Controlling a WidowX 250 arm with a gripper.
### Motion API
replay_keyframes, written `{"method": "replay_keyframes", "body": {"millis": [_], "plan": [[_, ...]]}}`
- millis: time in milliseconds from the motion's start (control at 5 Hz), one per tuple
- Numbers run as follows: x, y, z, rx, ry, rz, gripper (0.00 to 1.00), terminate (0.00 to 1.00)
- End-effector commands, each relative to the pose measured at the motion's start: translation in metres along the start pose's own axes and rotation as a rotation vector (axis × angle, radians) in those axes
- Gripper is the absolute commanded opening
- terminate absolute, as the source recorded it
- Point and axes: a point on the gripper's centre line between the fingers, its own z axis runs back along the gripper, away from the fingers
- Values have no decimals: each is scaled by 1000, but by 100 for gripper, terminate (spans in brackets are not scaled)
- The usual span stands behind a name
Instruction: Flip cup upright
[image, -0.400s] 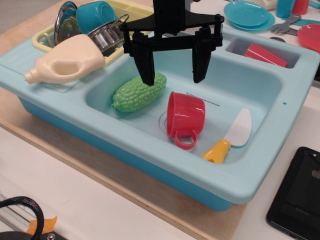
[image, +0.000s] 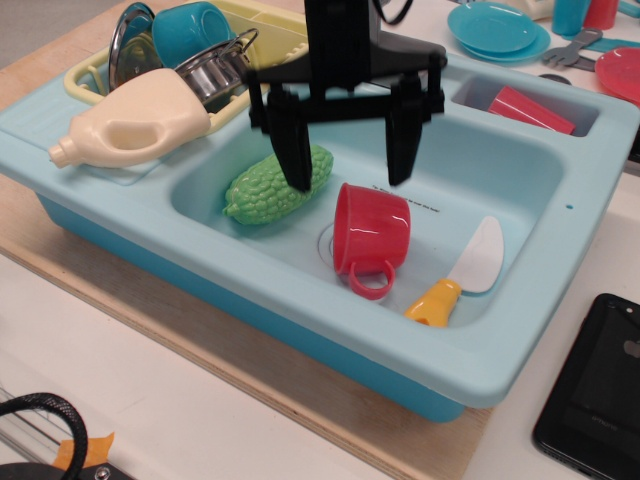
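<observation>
Pincer (image: 348, 172): black, jaws spread wide, holding nothing. Cup (image: 371, 231): red, on its side just below the fingertips. Green vegetable (image: 272, 187): behind left finger.

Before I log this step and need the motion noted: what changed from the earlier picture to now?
The open gripper dropped lower and nearer the red mug, gripping nothing. The mug is still on its side in the sink; green vegetable and toy knife unmoved.
</observation>
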Motion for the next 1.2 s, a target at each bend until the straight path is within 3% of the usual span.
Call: {"method": "replay_keyframes", "body": {"millis": [0, 400, 1000], "plan": [[5, 9, 1, -182, -139, 0, 100, 0], [14, 9, -9, -313, -143, -30, 100, 0], [16, 6, -25, -486, -94, -68, 100, 0]]}}
